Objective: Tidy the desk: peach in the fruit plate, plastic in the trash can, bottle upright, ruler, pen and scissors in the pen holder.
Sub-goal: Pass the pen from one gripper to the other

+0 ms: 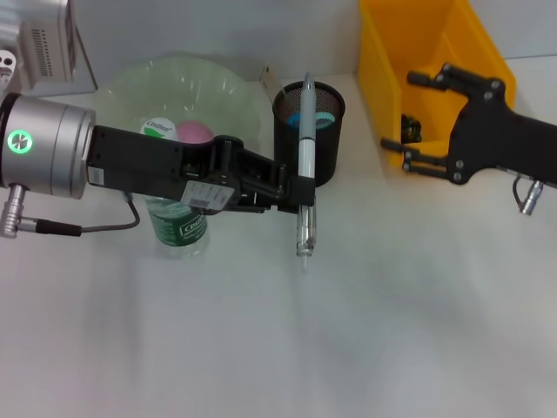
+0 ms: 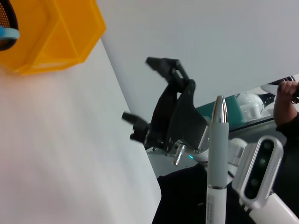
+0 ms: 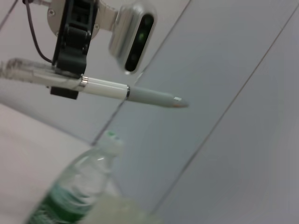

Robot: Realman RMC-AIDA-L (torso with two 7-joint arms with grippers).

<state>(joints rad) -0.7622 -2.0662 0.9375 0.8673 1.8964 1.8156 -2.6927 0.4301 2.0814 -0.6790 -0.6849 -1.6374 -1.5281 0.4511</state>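
Observation:
My left gripper (image 1: 302,196) is shut on a grey and white pen (image 1: 306,165), held tilted just in front of the black mesh pen holder (image 1: 311,131). The pen also shows in the left wrist view (image 2: 217,154) and the right wrist view (image 3: 117,91). Blue-handled scissors (image 1: 313,119) stand in the holder. A pink peach (image 1: 193,132) lies in the pale green fruit plate (image 1: 231,91). A clear bottle with a green label (image 1: 181,228) stands upright under my left arm; it also shows in the right wrist view (image 3: 74,191). My right gripper (image 1: 409,117) is open over the yellow trash can (image 1: 418,52).
My left arm's grey wrist camera shows at the top left of the head view. A dark object (image 1: 411,129) lies inside the yellow trash can. A white stick (image 1: 271,78) pokes up behind the pen holder. The near part of the white desk (image 1: 348,348) is bare.

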